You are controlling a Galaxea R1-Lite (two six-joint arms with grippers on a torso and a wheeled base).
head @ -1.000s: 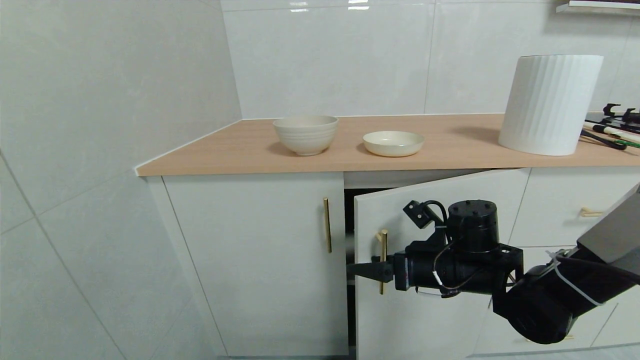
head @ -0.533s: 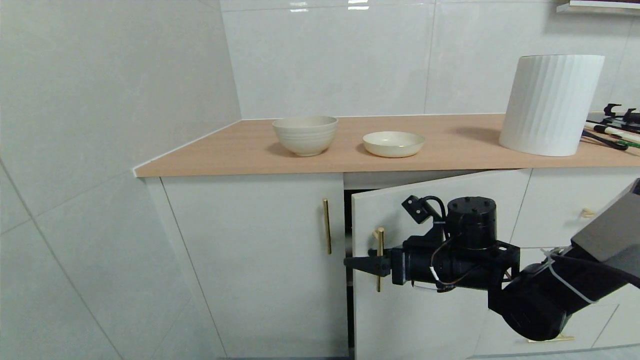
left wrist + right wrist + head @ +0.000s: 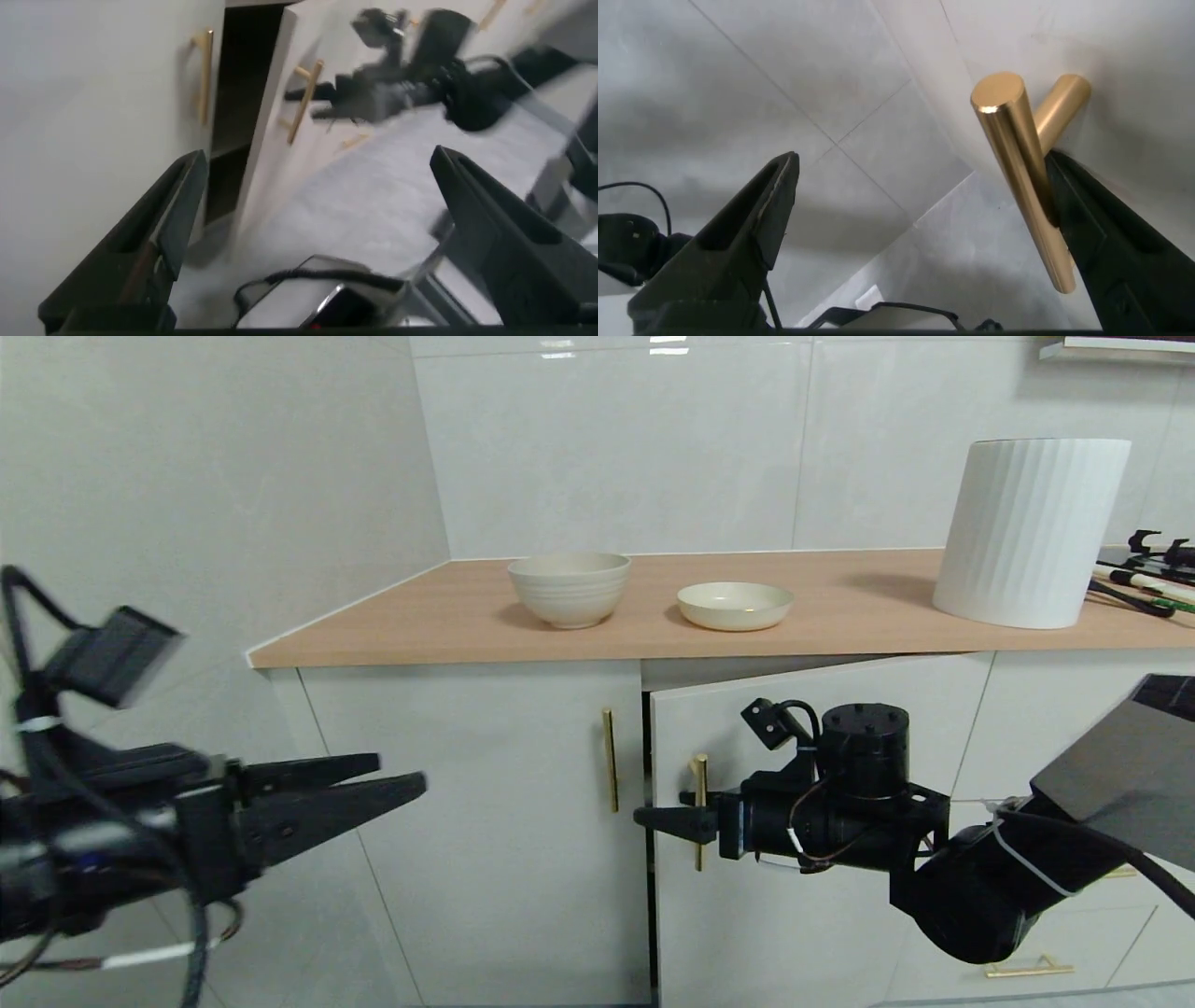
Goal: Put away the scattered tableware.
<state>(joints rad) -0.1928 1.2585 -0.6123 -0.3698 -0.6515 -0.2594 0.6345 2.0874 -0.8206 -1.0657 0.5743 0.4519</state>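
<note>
The counter (image 3: 840, 607) is of light wood and stands in a corner of the room, with pale glossy tiles (image 3: 607, 448) behind it and on the left side. The bowl (image 3: 569, 586) stands near the counter's left end, a little back from the front edge. The dish (image 3: 735, 604) is to the right of it, close but apart. A white ribbed jar (image 3: 1032, 527) stands toward the right end, and some hand tools (image 3: 1144, 579) lie at the right edge.

Under the counter the left door (image 3: 467, 821) is closed and the right door (image 3: 812, 709) is a little ajar. The right gripper (image 3: 663, 819) is at this door's brass handle (image 3: 698, 812), its fingers wide apart with the bar between them; the bar seems to touch one finger, but this is not clear. The left gripper (image 3: 401, 772) hangs in front of the left door, holding nothing, its fingers also apart. The floor (image 3: 374, 205) is grey.
</note>
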